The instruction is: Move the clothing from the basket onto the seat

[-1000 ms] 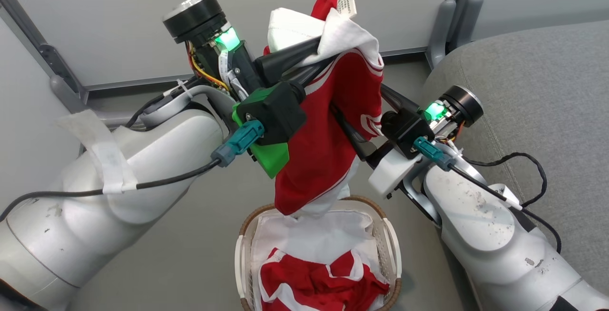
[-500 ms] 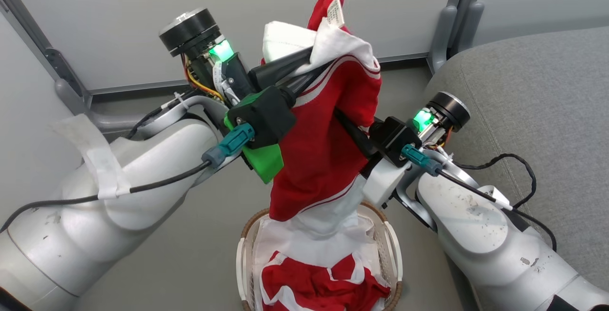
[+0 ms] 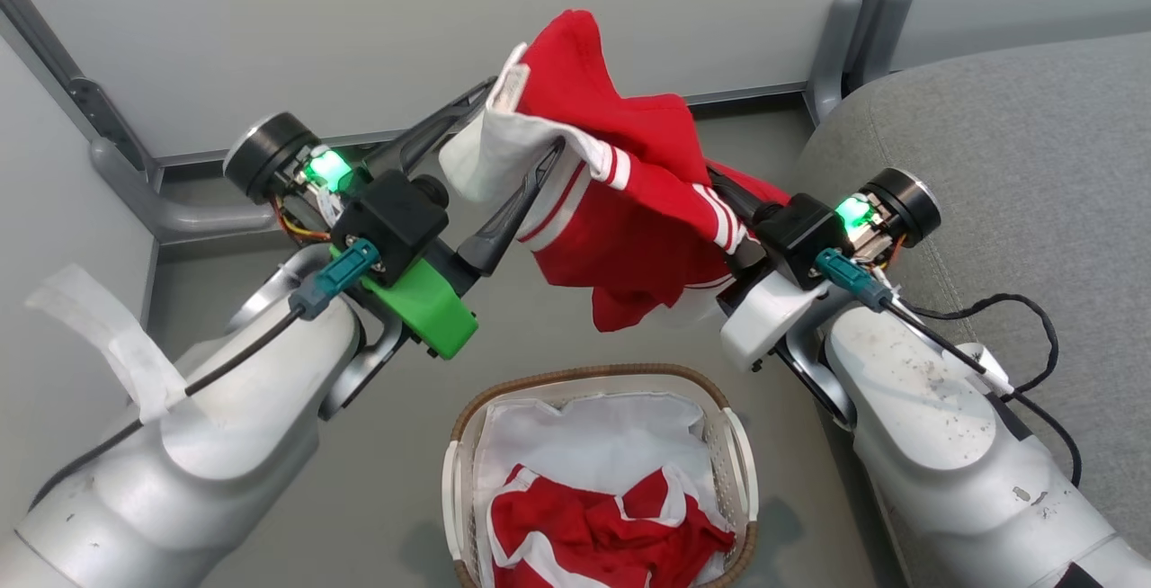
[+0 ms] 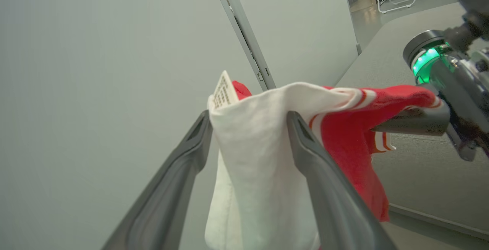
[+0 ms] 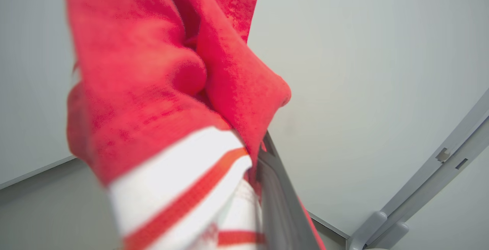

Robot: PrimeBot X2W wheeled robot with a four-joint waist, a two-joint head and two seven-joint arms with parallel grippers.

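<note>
walls (image 3: 405, 22): pale grey panels | posts (image 3: 841, 49): grey metal, rounded feet | floor (image 3: 396, 480): plain grey | light: soft, even

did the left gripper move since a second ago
Yes. Against the basket, the left gripper swung left and lower in the head view, jaws now open around the clothing.

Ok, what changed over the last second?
The right pincer has shut on the red garment, and the left pincer has let go: its fingers stand apart with the white part draped between them. The left arm swung out to its side, and the garment's lower end, which hung into the basket, is lifted clear. The basket and the red clothing left in it stayed put.
</note>
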